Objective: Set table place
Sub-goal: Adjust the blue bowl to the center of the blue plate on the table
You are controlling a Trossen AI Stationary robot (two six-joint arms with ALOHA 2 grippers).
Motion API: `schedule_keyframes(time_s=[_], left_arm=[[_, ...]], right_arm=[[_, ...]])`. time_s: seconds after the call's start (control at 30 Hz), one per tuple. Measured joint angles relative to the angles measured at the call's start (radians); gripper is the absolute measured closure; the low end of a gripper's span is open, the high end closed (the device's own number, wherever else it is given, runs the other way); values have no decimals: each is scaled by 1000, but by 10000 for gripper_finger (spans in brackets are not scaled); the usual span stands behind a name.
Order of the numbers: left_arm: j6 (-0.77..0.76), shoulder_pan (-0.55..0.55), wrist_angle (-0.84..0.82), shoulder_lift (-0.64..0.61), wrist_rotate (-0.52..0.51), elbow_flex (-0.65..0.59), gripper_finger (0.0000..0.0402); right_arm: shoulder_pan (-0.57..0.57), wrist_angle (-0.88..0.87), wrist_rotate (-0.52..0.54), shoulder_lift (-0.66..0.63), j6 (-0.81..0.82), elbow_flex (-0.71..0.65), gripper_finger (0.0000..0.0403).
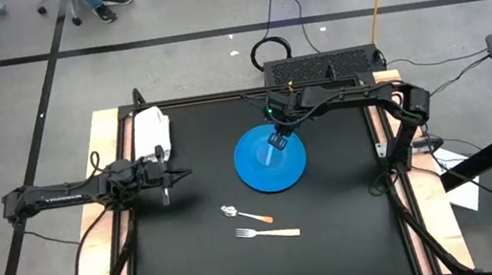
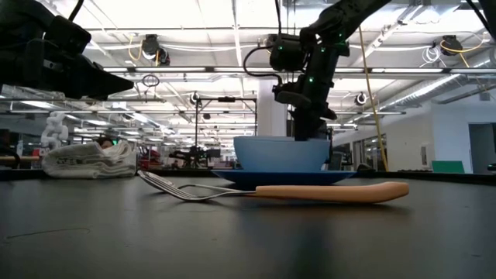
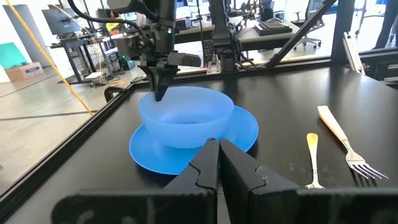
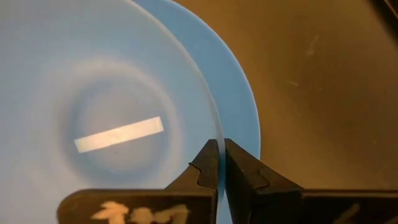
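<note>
A light blue bowl [image 3: 183, 115] stands on a blue plate [image 3: 244, 134] in the middle of the black table [image 1: 205, 259]. My right gripper [image 4: 221, 163] reaches down from the far right and is shut on the bowl's rim. A fork [image 1: 267, 233] and a spoon [image 1: 245, 215], both with pale wooden handles, lie flat on the table nearer the front edge. My left gripper [image 1: 184, 174] is shut and holds nothing; it hovers level over the table's left side, pointing at the plate. My right gripper pinches the bowl's rim [image 4: 215, 132] on its far side. One finger [image 4: 204, 167] is inside the bowl and the other [image 4: 241, 169] is outside, above the plate. The fingers slant down from above. The bowl sits upright with its base on the plate.
A crumpled white cloth [image 1: 151, 132] lies at the table's far left corner, beside the left arm. A black box with cables [image 1: 323, 67] stands behind the far edge. Bare black tabletop lies to the right of the plate and along the near edge.
</note>
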Motion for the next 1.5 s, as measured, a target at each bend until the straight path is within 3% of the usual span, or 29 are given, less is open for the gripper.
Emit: schedule_keyframes(time_s=[0.57, 1.5], left_arm=[[1, 0, 0, 0, 0, 0, 382], [7, 0, 0, 0, -18, 0, 382]], right_arm=[[-23, -12, -83, 2, -71, -1, 401], [-47, -1, -87, 59, -71, 0, 394]])
